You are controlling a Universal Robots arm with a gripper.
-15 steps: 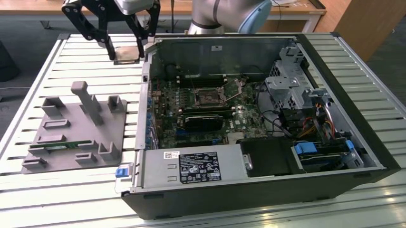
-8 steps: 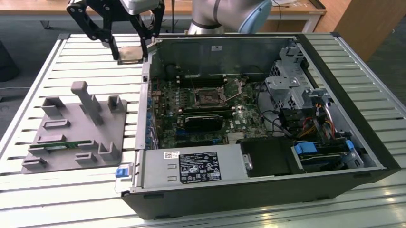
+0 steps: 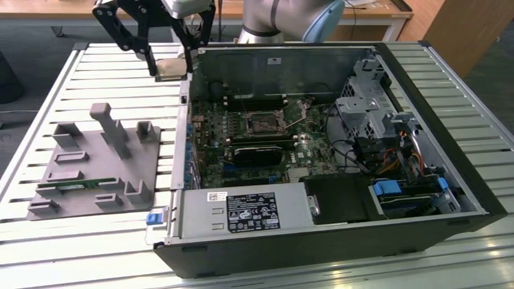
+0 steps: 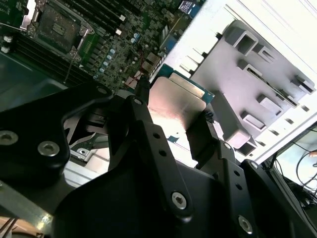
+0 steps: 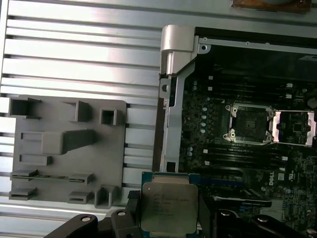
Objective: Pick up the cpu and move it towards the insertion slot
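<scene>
One tool [image 3: 171, 65], fingers closed on the cpu [image 3: 170, 69], holds it raised above the bench [image 3: 112, 72] at the open case's [image 3: 449, 180] far corner, on the exterior view's left; the slot [image 3: 263, 122] lies well apart, inside.

Grey tray [image 3: 96, 165] lies flat on slatted table [image 3: 48, 253], at the exterior view's left of open PC case [image 3: 449, 198] — green memory stick [image 3: 80, 185] sits in tray's near slot. Power supply [image 3: 241, 212] along case's near edge; blue-tabbed drive [image 3: 401, 195] beside it.
</scene>
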